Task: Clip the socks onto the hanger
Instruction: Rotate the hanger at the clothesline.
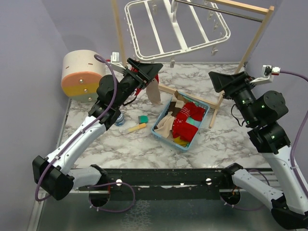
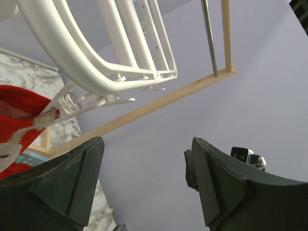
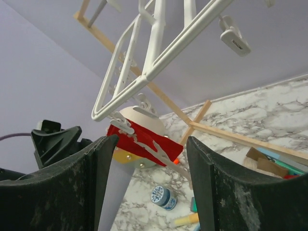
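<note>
A wooden stand [image 1: 255, 41] is rising at the back of the marble table [image 1: 120, 149], and its metal rod [image 1: 216, 10] is carrying the white hanger [image 1: 179, 33] by the hook. The stand's low rail is running just behind the light-blue basket [image 1: 204, 119], and its right leg is slanting down close by the right gripper [image 1: 214, 82]. A round beige, yellow and orange drum [image 1: 82, 72] is sitting at the far left. One blue-and-white jar [image 1: 120, 118], one teal block [image 1: 143, 119] and one yellow stick [image 1: 136, 127] are lying between the left arm and the basket. There are two arms, one hanger and one basket. One red sock [image 3: 139, 139] with pale marks is hanging from a clip [image 2: 67, 103] at the hanger's near-left corner. The other socks [image 1: 187, 120], red, beige, yellow and teal, are lying heaped in the basket, too tangled to count. The hanger's long side is running left to right in the top view, its crossbars are running from far to near, and the frame is tilting. The clipped sock is hanging lengthwise down from its clip. The left gripper [image 2: 144, 149] is hovering just beside that sock, jaws wide apart and gripping nothing. The right gripper is pointing towards the hanger, also spread wide and holding nothing.
</note>
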